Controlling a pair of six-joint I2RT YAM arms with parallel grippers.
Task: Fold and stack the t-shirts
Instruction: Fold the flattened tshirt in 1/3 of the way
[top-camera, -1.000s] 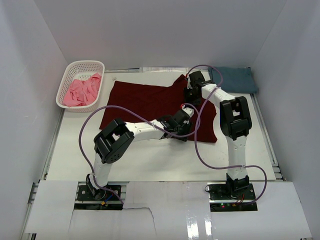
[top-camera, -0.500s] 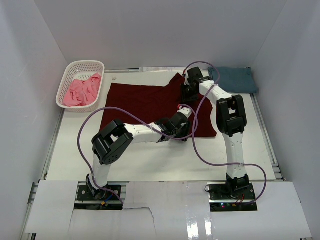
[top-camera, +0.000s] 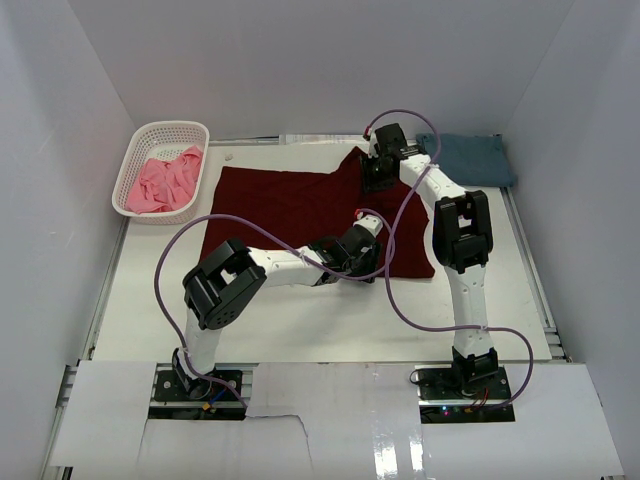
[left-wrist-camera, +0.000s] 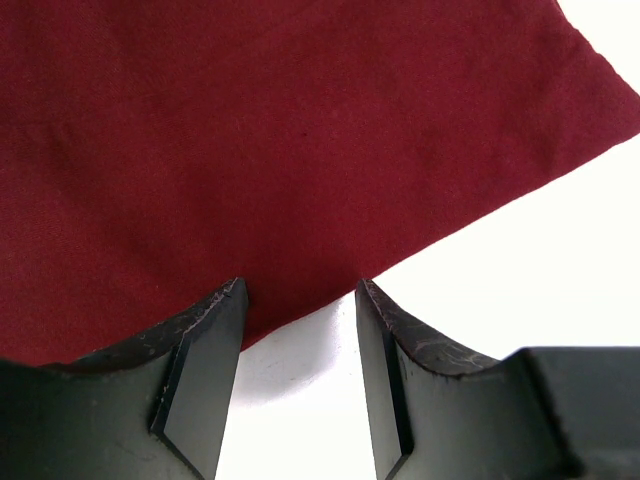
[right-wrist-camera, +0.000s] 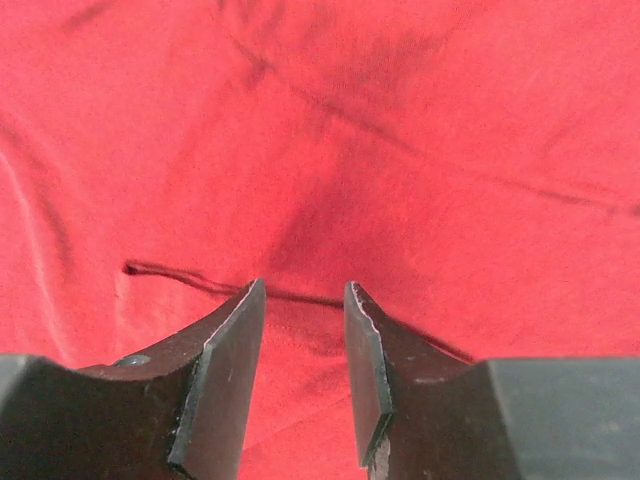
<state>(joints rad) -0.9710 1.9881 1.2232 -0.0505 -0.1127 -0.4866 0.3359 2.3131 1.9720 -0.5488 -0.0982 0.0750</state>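
The large dark maroon t-shirt (top-camera: 290, 205) lies spread flat across the middle of the table. My left gripper (top-camera: 362, 240) is open at the shirt's front edge, which crosses just ahead of its tips in the left wrist view (left-wrist-camera: 300, 285) with white table between the fingers. My right gripper (top-camera: 372, 175) is open over the shirt's back right part, and its tips straddle a seam line in the cloth (right-wrist-camera: 305, 285). The slate-blue t-shirt (top-camera: 465, 158) lies folded at the back right. The pink t-shirt (top-camera: 162, 182) lies crumpled in the basket.
A white lattice basket (top-camera: 135, 160) stands at the back left corner. White walls close in the table on three sides. Purple cables (top-camera: 395, 290) loop from both arms over the shirt and the front of the table.
My right gripper has moved back and a little left over the shirt's back right part. The shirt's front right edge has drawn back slightly. My left gripper has hardly moved.
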